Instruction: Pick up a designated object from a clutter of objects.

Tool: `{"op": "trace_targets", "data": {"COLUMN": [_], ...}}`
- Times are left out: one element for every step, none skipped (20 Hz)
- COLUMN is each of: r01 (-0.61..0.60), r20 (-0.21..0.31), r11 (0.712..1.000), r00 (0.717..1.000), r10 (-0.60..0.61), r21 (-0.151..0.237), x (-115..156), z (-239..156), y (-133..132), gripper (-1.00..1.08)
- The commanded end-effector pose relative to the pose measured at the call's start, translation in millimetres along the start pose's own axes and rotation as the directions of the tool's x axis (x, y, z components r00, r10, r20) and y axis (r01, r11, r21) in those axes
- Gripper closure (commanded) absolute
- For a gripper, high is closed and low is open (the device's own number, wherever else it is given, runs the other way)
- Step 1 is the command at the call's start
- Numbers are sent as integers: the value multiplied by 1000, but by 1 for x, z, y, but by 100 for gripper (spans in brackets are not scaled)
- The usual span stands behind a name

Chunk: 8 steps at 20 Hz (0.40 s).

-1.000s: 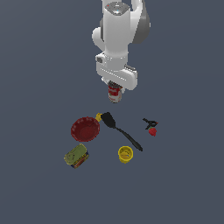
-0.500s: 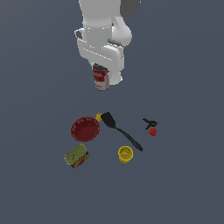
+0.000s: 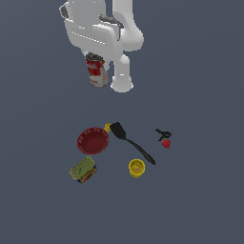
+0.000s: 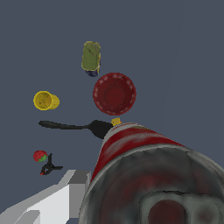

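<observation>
With the white arm hunched high over the floor, the gripper hangs down clamped on the red-and-white can, which is up in the air and tilted, well apart from the clutter below. One white finger is plainly visible to the right of the can in the exterior view, and the grip is read from the can hanging there. Below, taking the red bowl as centre: black spatula at three o'clock, green-labelled tin at seven, yellow cup near four, strawberry and black clamp far out at three. The wrist view adds the can's dark metallic end filling the foreground, one pale finger beside it, and a small yellow item touching the bowl's rim.
</observation>
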<state>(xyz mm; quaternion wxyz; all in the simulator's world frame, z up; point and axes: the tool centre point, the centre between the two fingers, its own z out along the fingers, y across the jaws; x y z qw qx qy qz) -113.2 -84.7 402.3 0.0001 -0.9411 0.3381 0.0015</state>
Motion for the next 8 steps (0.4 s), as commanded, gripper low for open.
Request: {"op": "trace_targets", "data": {"r01": [1, 1, 1, 1, 1, 1, 1, 1], "r20": [-2, -3, -3, -3, -3, -3, -3, -3], "r11": [1000, 1000, 1000, 1000, 1000, 1000, 1000, 1000], "r00": [1000, 1000, 1000, 1000, 1000, 1000, 1000, 1000], "r10": [-1, -1, -1, -1, -1, -1, -1, -1], "r21": [1, 1, 1, 1, 1, 1, 1, 1], "x": [5, 7, 8, 9, 9, 10, 10, 10], "z": [-10, -13, -15, -16, -17, -18, -18, -18], "y": [3, 4, 5, 5, 6, 6, 6, 6], "gripper": [108, 108, 108, 108, 108, 108, 108, 108]}}
